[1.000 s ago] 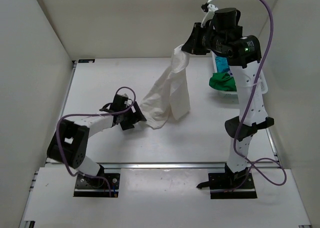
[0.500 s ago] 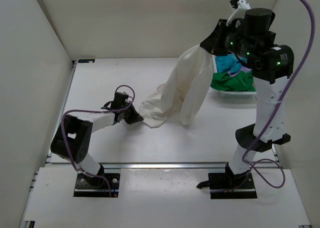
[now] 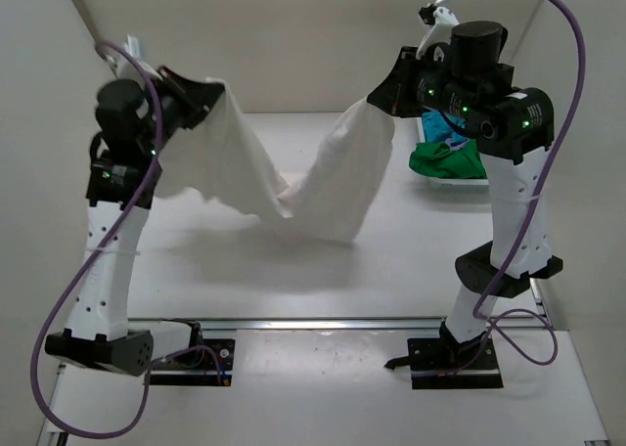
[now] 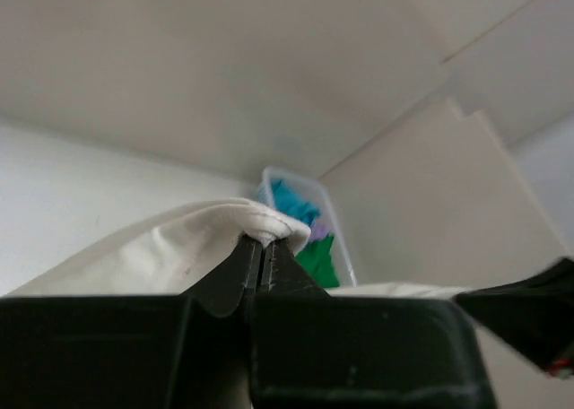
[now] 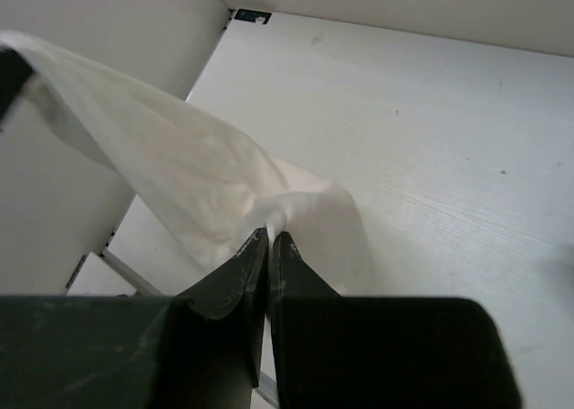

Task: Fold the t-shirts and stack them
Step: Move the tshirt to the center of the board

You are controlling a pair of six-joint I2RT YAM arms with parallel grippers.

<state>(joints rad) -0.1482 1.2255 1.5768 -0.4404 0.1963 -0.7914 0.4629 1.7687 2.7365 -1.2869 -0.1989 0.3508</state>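
I see the basket [image 3: 468, 179] at right half hidden by my right arm [image 3: 514, 211]. Left end effector [image 3: 217, 87] and right end effector [image 3: 378, 101] each clamp tight on the cream shirt [image 3: 328, 177], sagging to the white surface [image 3: 293, 270] mid-frame.

Bright, even, diffuse light from above. Soft, faint shadow on the table [image 3: 411, 260] beneath the hanging cream-white t-shirt [image 3: 333, 187]. Slight motion blur around the left arm [image 3: 117, 221] in the top view. Dimmer, softer left wrist view; dark, underexposed foreground in both wrist views.
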